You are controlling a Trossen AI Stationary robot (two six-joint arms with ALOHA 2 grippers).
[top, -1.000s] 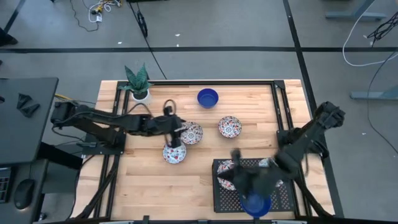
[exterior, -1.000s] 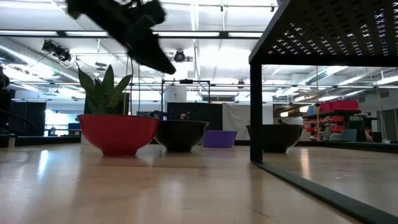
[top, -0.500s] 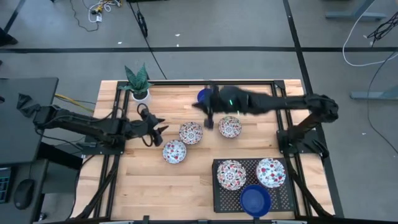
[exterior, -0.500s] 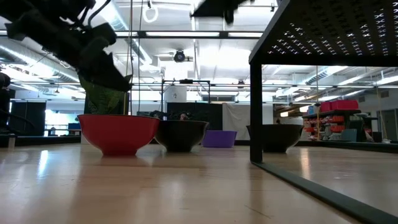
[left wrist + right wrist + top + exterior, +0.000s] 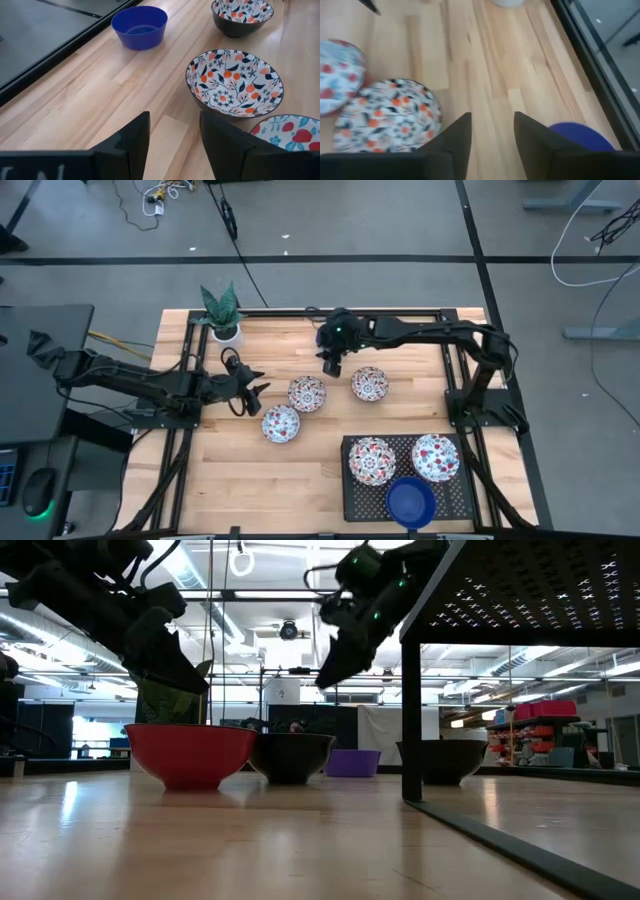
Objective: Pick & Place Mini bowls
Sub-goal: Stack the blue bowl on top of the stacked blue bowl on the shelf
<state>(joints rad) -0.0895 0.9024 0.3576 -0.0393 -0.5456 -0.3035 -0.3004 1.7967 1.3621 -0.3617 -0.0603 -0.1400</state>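
Observation:
Three patterned mini bowls stand on the wooden table: one (image 5: 307,393), one (image 5: 280,423) and one (image 5: 369,383). A blue mini bowl (image 5: 140,27) stands at the far middle. In the high view my right arm mostly covers it. My right gripper (image 5: 330,366) hangs open just beside it, with the blue bowl (image 5: 580,136) next to one finger and nothing between the fingers. My left gripper (image 5: 250,395) is open left of the patterned bowls and also holds nothing. On the black rack (image 5: 455,498) sit two patterned bowls (image 5: 372,460) (image 5: 435,457) and a blue one (image 5: 411,502).
A small white pot with a green plant (image 5: 222,315) stands at the far left corner. The rack fills the near right of the table. Black frame rails run along the table's left and right edges. Bare wood lies at the near left.
My right arm has swung from above the rack at the near right across to the far middle, and now hangs by the blue bowl there. The blue bowl on the rack is left uncovered. My left gripper has drawn back toward the table's left edge, away from the patterned bowls.

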